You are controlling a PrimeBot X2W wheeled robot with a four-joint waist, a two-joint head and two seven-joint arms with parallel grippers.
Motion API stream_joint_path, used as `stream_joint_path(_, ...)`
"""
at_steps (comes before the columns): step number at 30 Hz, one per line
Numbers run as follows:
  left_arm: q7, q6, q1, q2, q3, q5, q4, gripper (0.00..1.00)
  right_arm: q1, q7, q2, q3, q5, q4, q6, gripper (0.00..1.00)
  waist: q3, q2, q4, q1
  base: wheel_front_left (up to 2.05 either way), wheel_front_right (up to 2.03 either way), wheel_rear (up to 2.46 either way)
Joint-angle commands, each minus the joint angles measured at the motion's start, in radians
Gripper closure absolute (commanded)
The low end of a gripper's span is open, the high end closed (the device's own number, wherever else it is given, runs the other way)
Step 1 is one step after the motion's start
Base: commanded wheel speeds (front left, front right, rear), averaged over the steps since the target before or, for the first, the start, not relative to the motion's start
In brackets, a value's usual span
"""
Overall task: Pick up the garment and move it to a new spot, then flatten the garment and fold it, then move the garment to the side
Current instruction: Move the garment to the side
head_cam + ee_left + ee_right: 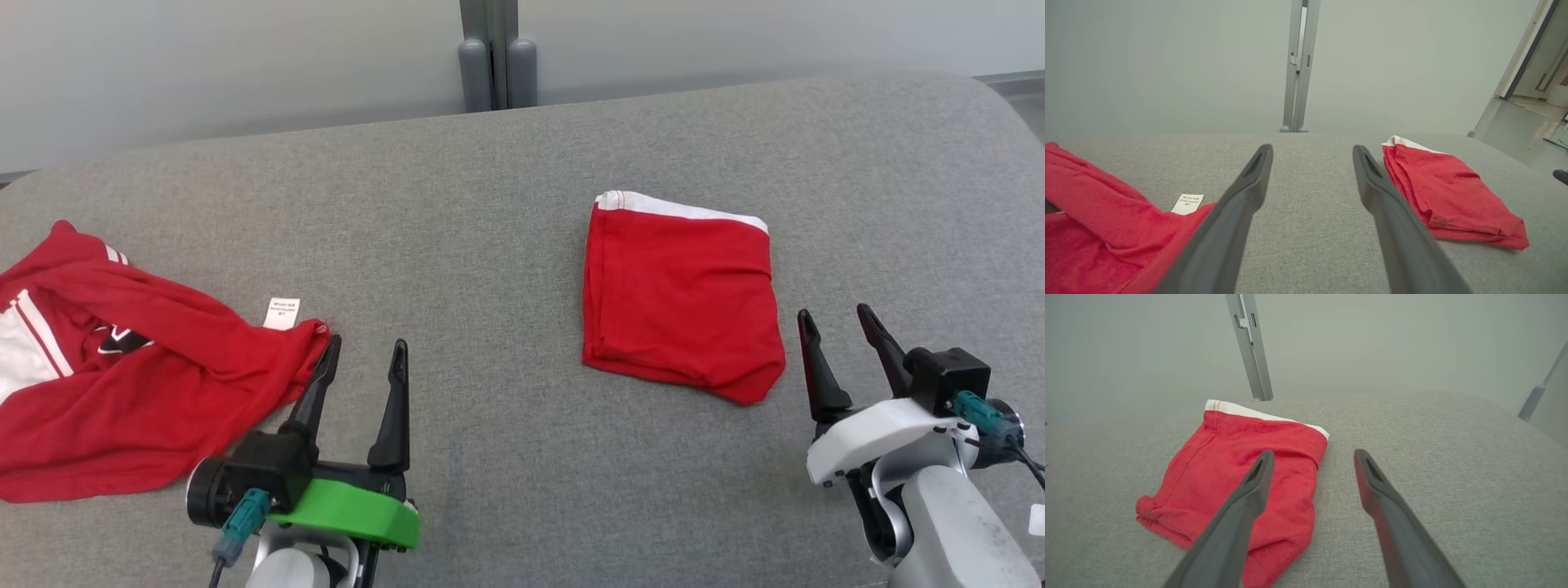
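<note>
Lying folded, the garment (682,302) sits well apart from a crumpled red shirt (122,392).

Head view: high above the cushion (506,245), facing forward and steeply down. The left gripper (366,343) and right gripper (834,312) rise from its bottom edge.

Left wrist view: low and close over the cushion, facing along its fingers toward the wall (1167,61) and post (1298,65).

Right wrist view: equally low, same heading, set further right.

All three views share the folded garment (682,298) and the post. Head and left wrist views also share the loose garment (122,376).
</note>
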Motion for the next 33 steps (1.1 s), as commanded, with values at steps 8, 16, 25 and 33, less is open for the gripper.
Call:
stream_joint_path(8, 0.0, -0.014, -0.052, 0.004, -0.011, 0.035, 0.007, 0.0, -0.138, 0.018, -0.017, -0.001, 0.087, 0.207, 0.0, 0.0, 0.087, 0.0, 0.064, 0.0, 0.0, 0.0, 0.0)
stream_joint_path(16, 0.0, -0.016, -0.1, 0.004, -0.013, 0.038, 0.003, 0.0, -0.257, 0.059, -0.034, 0.032, 0.235, 0.352, 0.0, 0.0, 0.154, 0.0, 0.118, 0.0, 0.0, 0.0, 0.0)
stream_joint_path(25, 0.0, -0.008, -0.112, 0.004, -0.025, 0.032, 0.006, 0.0, -0.315, 0.048, -0.068, 0.173, 0.281, 0.449, 0.0, 1.0, 0.164, 0.0, 0.133, 0.0, 0.0, 0.0, 0.0)
stream_joint_path(33, 0.0, -0.014, -0.098, 0.004, -0.028, 0.034, 0.006, 0.0, -0.373, 0.005, -0.155, 0.276, 0.166, 0.484, -0.001, 1.0, 0.139, 0.0, 0.089, 0.0, 0.0, 0.0, 0.0)
